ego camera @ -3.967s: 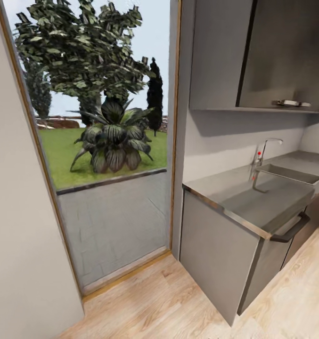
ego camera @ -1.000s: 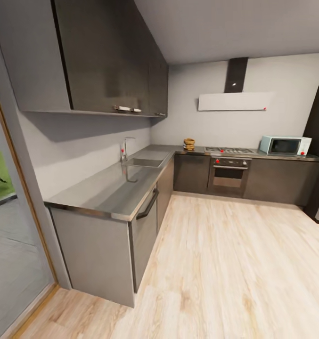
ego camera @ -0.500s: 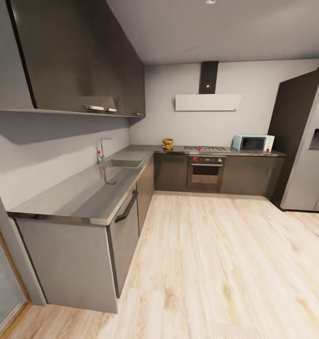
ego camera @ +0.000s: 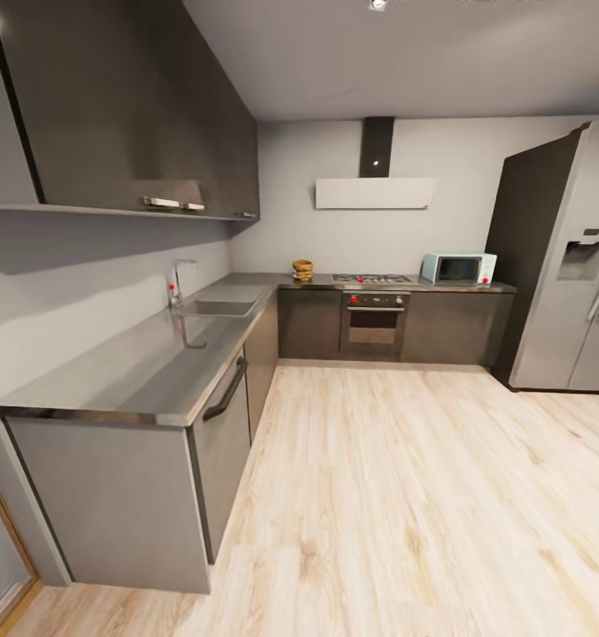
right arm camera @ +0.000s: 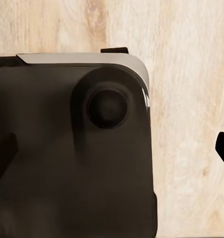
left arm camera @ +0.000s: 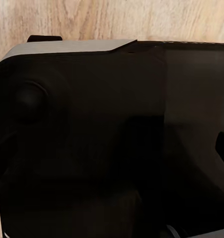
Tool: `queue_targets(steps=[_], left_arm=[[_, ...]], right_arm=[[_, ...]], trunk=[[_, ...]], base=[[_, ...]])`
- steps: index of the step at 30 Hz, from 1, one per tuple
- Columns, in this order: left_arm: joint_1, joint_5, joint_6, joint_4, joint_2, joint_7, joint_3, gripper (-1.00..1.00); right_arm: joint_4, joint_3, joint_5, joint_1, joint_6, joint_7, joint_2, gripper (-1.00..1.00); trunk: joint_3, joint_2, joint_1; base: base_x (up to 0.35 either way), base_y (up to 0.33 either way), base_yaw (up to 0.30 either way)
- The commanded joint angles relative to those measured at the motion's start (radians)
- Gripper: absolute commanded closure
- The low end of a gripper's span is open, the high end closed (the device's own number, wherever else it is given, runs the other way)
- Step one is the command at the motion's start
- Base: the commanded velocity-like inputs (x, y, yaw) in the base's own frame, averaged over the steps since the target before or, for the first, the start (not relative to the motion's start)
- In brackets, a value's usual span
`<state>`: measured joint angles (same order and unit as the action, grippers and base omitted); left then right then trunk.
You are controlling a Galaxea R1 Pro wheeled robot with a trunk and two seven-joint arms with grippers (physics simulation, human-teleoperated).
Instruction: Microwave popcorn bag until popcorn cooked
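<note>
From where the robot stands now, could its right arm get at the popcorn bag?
Probably not. The popcorn bag sits on the far countertop across open wood floor, well beyond arm's length; the base must drive closer.

Pale blue microwave, tan popcorn bag, glossy grey countertop, light wood-grain floor.

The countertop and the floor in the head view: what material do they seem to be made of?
The countertop looks like polished grey steel: it mirrors the tap and has a bright metal edge. The floor looks like pale wood planks with a matte finish, judging by its grain streaks and long seams; it could also be laminate.
</note>
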<state>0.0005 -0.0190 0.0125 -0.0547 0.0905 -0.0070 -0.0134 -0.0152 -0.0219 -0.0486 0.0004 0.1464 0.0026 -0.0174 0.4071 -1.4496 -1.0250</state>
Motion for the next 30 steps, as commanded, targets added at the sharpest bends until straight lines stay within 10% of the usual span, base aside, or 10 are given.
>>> queue_targets(steps=[1,30], left_arm=[[0.000,-0.002,0.001,0.000,0.000,-0.001,-0.001,-1.00],[0.000,-0.042,0.001,-0.001,0.001,-0.002,0.000,-1.00]], right_arm=[[-0.002,-0.002,-0.006,-0.001,0.005,0.000,0.000,-1.00],[-0.002,-0.003,-0.007,-0.001,0.001,-0.001,0.000,-1.00]], trunk=[[0.000,0.000,0.000],[-0.011,0.000,0.000]], base=[[0.000,0.000,-0.212],[0.000,0.000,-0.239]])
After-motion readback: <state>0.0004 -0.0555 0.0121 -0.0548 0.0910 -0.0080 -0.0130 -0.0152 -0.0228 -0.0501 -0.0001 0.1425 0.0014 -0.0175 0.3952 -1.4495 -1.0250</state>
